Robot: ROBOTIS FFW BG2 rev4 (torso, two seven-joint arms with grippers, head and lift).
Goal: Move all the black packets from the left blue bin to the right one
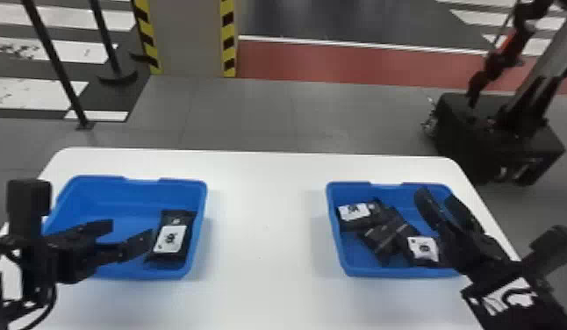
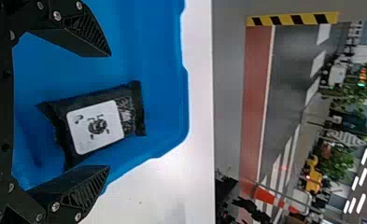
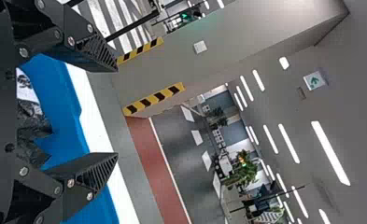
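Your left claw (image 1: 131,232) is over the left blue bin (image 1: 138,273), its fingers spread wide with nothing gripped between them. The one black packet (image 1: 170,239) in that bin lies label up along the side nearest the other bin, and one fingertip is right by its edge; you can't tell from here whether they touch. In the left wrist view, you can see the packet's white label facing the camera, between the two spread fingers. Your right claw (image 1: 437,197) is above the right blue bin (image 1: 383,272), also wide and holding nothing. Under and beside it you have several black packets, overlapping in a loose heap: a labelled one (image 1: 355,211) at the bin's left side, another labelled one (image 1: 423,249) toward the near side, and dark wrapping between them. Both bins sit on the white table (image 1: 260,219), well apart.
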